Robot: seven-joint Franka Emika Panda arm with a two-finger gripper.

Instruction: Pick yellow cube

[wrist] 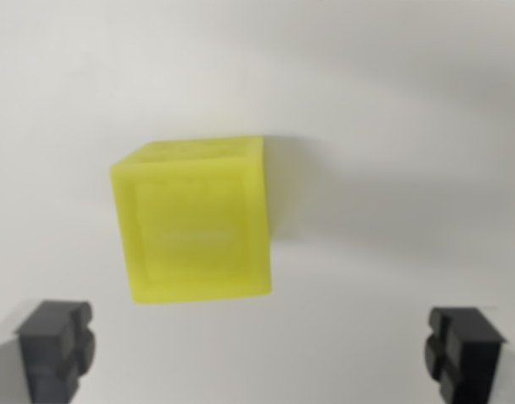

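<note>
Wrist view, single frame, slightly soft focus.

Cube: yellow, translucent, sits on a plain white surface. Position: a little to the wrist view's left of centre, mid-height in the frame. One broad face points at the camera, with a raised border framing a recessed square panel. A narrow strip of a second face shows along the upper edge, bearing faint embossed marks too blurred to read. The cube looks slightly rotated: its lower edge slopes a touch across the frame. A soft grey shadow falls from it toward the wrist view's right.

Gripper: jaws spread wide. Two dark fingertips show at the bottom corners of the frame, one at the wrist view's left, the other at the right. Nothing sits between them; they hold nothing.

Relation: the cube lies above the line joining the fingertips in the picture, clear of both, nearer the left one. No contact between cube and either fingertip.
</note>
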